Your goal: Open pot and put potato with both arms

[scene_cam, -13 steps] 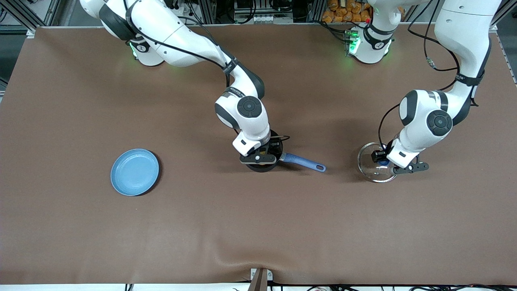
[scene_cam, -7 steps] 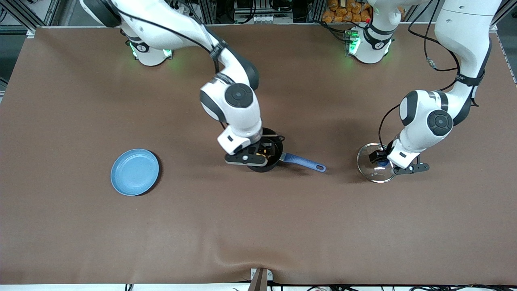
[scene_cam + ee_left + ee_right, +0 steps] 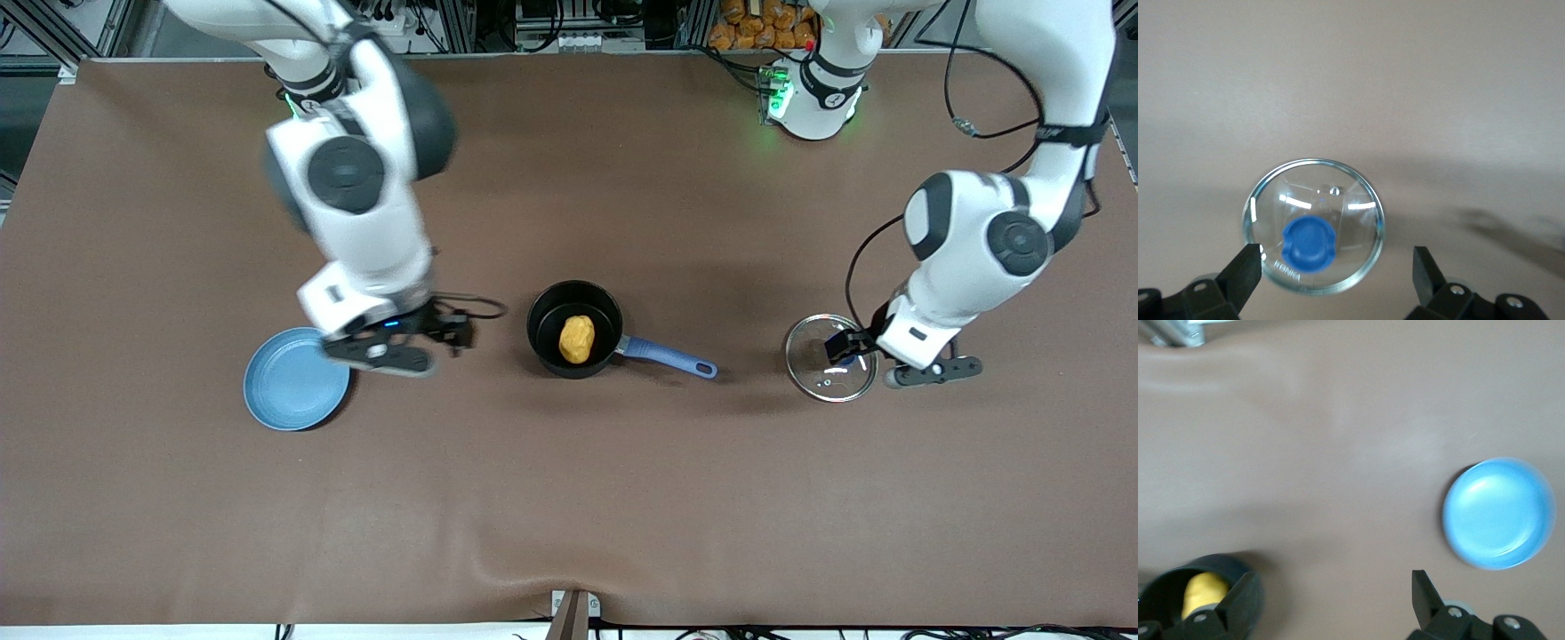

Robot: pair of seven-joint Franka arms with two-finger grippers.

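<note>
Inside round black pot (image 3: 573,329) (uncovered), matte egg-shaped potato (image 3: 576,339); both grippers spread, empty.

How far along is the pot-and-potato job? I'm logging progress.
It looks essentially done. The glass lid lies on the table toward the left arm's end, and the potato sits in the open pot. Nothing is in hand: the right gripper is between plate and pot, the left gripper over the lid, both open.
</note>
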